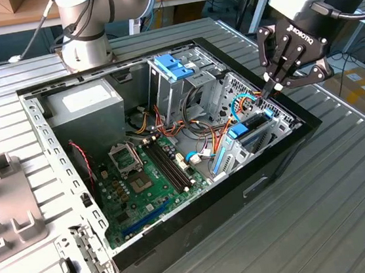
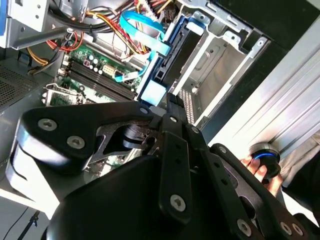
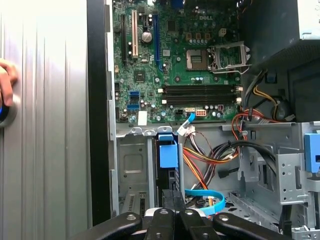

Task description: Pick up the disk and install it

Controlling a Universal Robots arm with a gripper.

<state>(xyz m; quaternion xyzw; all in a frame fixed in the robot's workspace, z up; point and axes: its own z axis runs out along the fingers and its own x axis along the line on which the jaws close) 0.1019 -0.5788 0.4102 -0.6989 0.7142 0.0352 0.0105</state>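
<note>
Exterior view: you have the gripper [image 1: 271, 90] hanging low over the drive bay [image 1: 285, 119], at the exterior view's right end of the open computer case [image 1: 199, 221].
Fingers: closed tip to tip. Nothing shows between them, so you are gripping nothing.
Disk location: the disk [image 1: 255, 128] stands on edge inside the drive bay with blue rails along its sides. In both wrist views it reads as a dark slab [image 3: 167, 179] [image 2: 179, 52] between the bay's metal walls.
Disk relative to fingers: it lies directly under the closed tips, in line with them. In the first wrist view the gripper [image 3: 174, 196] sits at the disk's near end. You cannot tell from these views whether the tips touch it.
Step in hand: by my reading, the install. The pick-up looks done, and closed tips suit pressing the disk home rather than grasping it.
Progress: late, though whether the disk is fully seated cannot be judged.
Next move calls for: a straight line along the rails, light force, and tips centred on the disk's edge.
Risk: the blue flat cable [image 3: 205, 196] and orange wires [image 3: 197, 162] run just beside the tips, so keep them from snagging.
Bystander: a person's hand [image 2: 255, 167] rests on the table [image 1: 336, 211] outside the case, well apart from the gripper.
</note>
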